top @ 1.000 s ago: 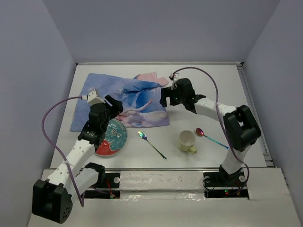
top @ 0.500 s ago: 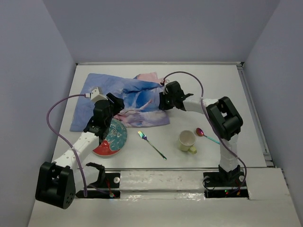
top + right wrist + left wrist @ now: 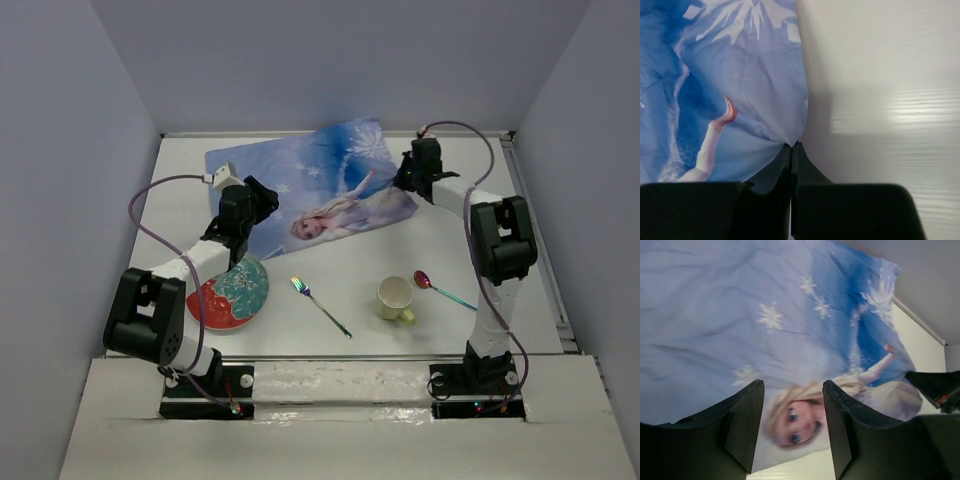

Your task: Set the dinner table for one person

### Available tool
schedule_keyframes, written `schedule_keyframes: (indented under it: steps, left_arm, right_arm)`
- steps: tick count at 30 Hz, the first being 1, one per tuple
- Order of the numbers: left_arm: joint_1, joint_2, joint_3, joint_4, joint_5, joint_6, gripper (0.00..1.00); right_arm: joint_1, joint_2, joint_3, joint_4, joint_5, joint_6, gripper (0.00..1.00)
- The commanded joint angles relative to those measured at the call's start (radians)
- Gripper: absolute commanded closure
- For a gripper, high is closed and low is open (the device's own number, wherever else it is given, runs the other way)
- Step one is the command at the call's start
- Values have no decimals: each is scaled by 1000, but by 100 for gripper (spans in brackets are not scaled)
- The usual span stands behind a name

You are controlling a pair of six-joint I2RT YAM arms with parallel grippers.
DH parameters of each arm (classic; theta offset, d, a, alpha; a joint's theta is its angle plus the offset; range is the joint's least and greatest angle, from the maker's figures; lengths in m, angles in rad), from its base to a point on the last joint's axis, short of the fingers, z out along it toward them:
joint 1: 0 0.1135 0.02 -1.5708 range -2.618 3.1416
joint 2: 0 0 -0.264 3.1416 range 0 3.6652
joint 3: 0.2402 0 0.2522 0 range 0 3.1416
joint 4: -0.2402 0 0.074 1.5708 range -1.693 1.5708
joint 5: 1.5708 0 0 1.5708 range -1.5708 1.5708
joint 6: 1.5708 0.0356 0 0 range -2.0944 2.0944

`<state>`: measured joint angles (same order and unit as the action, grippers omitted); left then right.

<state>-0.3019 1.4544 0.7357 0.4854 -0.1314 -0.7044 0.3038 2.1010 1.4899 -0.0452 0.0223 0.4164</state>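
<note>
Right gripper (image 3: pixel 791 146) pinches the placemat (image 3: pixel 740 75) edge, jaws together; left gripper (image 3: pixel 792 390) gapes above it.

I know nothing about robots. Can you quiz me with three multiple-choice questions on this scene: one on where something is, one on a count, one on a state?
1. Where is the spoon relative to the cup? A inside it; B left of it; C right of it.
2. How many pieces of cutlery are out? A one; B two; C four.
3. The right end effector is: A shut on the placemat; B wide open; C holding the cup.

Answers: C, it lies on the cup's right; B, one fork plus the spoon; A, it pinches the placemat's edge.
</note>
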Motion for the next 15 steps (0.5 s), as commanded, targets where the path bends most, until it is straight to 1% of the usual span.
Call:
schedule_keyframes:
  steps: [1,4,6,9,10,11,12,13,15]
  left_arm:
    - [-16,-19,4,87,-11,11,40]
    - [-28,-38,-53,90,-33,8,39]
    - [-52,-61,-97,87,-51,19,40]
    - [-120,-106,-143,42,-114,34,42]
    - [-141,-115,-154,26,-134,39,43]
    - [-160,-132,-162,7,-180,40,43]
    - [-175,-138,-179,-28,-200,34,44]
    - [-192,-143,-188,-34,-214,31,45]
    - [-195,-134,-187,-51,-246,25,46]
  right_arm:
    - [-130,-137,-101,85,119,48,100]
    - [-141,-156,-172,99,113,44,100]
    - [-141,-162,-218,114,99,47,93]
    - [-150,-188,-261,119,134,55,72]
    - [-150,-202,-269,119,139,50,59]
    - [-150,-217,-275,120,137,41,42]
    - [-150,-254,-279,117,137,32,35]
    - [-150,-274,-295,117,140,19,33]
    - [-150,-341,-325,119,142,4,25]
